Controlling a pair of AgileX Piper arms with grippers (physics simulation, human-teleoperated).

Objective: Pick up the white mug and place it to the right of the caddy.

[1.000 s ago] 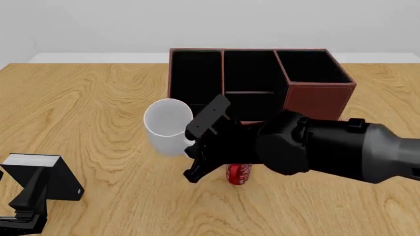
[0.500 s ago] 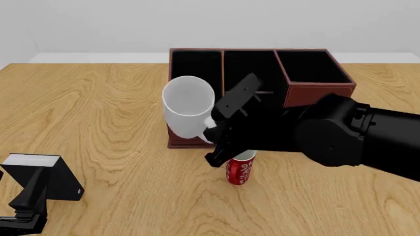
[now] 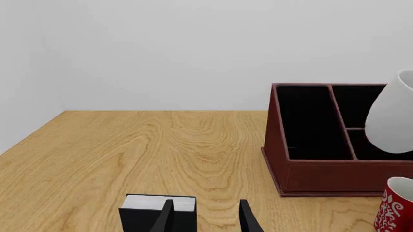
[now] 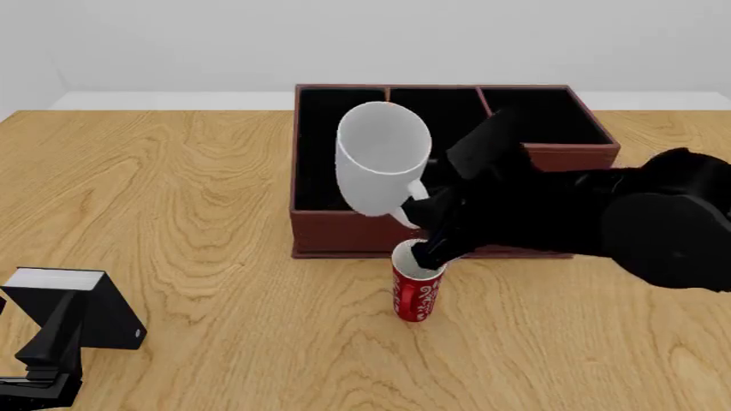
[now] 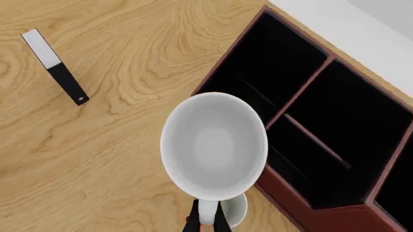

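The white mug (image 4: 383, 158) hangs tilted in the air over the left part of the caddy (image 4: 342, 244), its mouth toward the camera. My right gripper (image 4: 418, 214) is shut on its handle; in the right wrist view the fingers (image 5: 193, 221) pinch the handle just below the mug (image 5: 213, 145), with the caddy (image 5: 322, 212) beneath. In the left wrist view the mug (image 3: 392, 121) floats above the caddy (image 3: 322, 174). My left gripper (image 3: 205, 222) is open and holds nothing, low at the near left of the table.
A slim red mug (image 4: 417, 291) with white patterning stands just in front of the caddy, directly under my right arm. A small black box with a grey top (image 4: 74, 300) sits at the near left, beside my left gripper (image 4: 48, 342).
My right gripper has carried the white mug up and to the right, from the table left of the red mug to above the caddy. The left arm has not moved.
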